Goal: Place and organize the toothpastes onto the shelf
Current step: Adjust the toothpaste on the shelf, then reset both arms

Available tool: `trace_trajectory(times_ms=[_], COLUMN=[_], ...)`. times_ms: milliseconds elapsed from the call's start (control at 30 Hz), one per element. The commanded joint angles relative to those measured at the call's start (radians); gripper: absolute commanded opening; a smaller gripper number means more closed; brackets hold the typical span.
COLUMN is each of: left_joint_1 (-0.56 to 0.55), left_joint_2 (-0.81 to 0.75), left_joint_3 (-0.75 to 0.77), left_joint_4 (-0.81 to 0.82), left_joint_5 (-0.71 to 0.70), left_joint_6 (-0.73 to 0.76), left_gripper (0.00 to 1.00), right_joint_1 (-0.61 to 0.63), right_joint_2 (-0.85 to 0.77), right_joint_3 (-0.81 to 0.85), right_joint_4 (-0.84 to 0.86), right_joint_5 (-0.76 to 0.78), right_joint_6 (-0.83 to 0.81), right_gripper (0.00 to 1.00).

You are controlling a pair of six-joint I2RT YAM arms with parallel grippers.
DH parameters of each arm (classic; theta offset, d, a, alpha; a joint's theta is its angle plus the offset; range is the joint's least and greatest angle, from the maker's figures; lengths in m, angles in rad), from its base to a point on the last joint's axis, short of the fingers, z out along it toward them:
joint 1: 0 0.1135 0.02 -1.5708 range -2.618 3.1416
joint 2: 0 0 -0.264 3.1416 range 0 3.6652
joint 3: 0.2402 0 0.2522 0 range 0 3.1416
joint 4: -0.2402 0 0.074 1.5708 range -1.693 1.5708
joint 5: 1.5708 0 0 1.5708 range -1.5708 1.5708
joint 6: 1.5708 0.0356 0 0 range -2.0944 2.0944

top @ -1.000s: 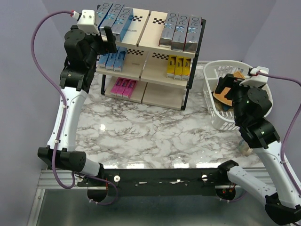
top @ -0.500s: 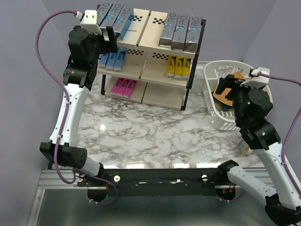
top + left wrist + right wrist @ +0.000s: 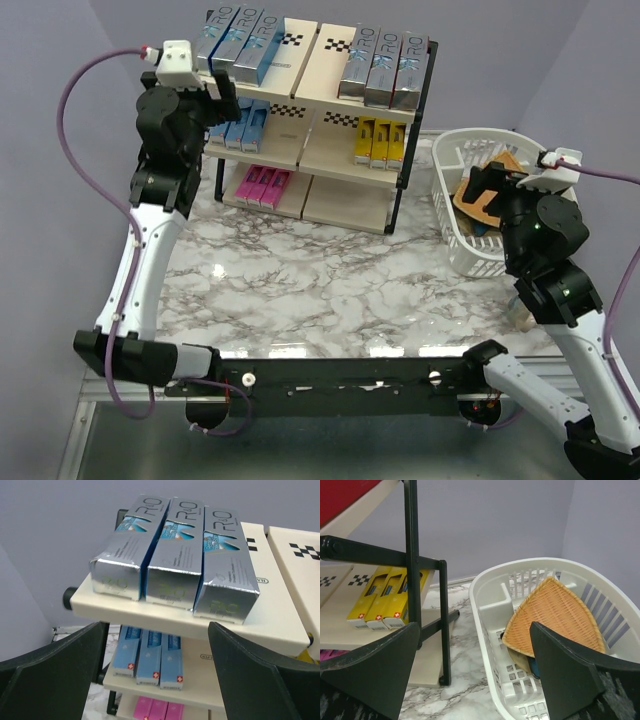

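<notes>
- The top external view takes in the whole shelf [image 3: 298,72] at the far side of the marble bench [image 3: 300,280]. Neither wrist view shows all of it.
- In that view, three silver toothpastes [image 3: 238,42] lie on the top left board and three more silver ones [image 3: 382,68] on the top right.
- On the middle tier, light blue boxes [image 3: 240,125] lie at the left and yellow boxes [image 3: 381,141] at the right. Pink boxes [image 3: 262,185] lie on the bottom left board.
- The left end effector [image 3: 222,95] hovers just beside the shelf's upper left corner. The right end effector [image 3: 480,190] hangs over the white basket [image 3: 450,240], to the right of the shelf.
- The left wrist view shows what the overhead one blurs: the left silver boxes touch side by side with their ends toward the camera and lettering on top. The blue and pink rows sit beneath them.
- In that view the left end effector [image 3: 157,626] is spread wide, with nothing between its fingers.
- The right wrist view shows the right end effector [image 3: 475,627] equally wide apart and empty.
- Only this view shows clearly the woven wedge board [image 3: 555,615] leaning inside the basket, with something dark under it that is too hidden to tell.
</notes>
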Motion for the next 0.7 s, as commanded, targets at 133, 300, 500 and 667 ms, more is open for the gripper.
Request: trace_trajectory(times_ms=[133,300,500,667], left_joint_1=[0.005,0.005,0.005,0.005], left_joint_2=[-0.366,-0.505,-0.591,-0.619], left_joint_3=[-0.384,-0.560,-0.662,-0.682], left_joint_4=[0.440,0.615,0.778,0.841], left_joint_5=[-0.215,-0.359,-0.458,-0.501], left_joint_6=[0.080,0.108,0.151,0.189], left_gripper=[0.99,0.99,0.99,0.99], right_joint_1=[-0.003,-0.003,-0.003,-0.003], right_joint_2=[-0.081,-0.127,-0.159,-0.190], right_joint_3=[-0.001,-0.006,-0.006,-0.020], right_joint_4=[0.002,0.025,0.068,0.121], right_joint_5=[0.022,0.081,0.140,0.148], right_joint_6=[-0.037,-0.089,-0.155,-0.192], right_gripper=[1.00,1.00,1.00,1.00])
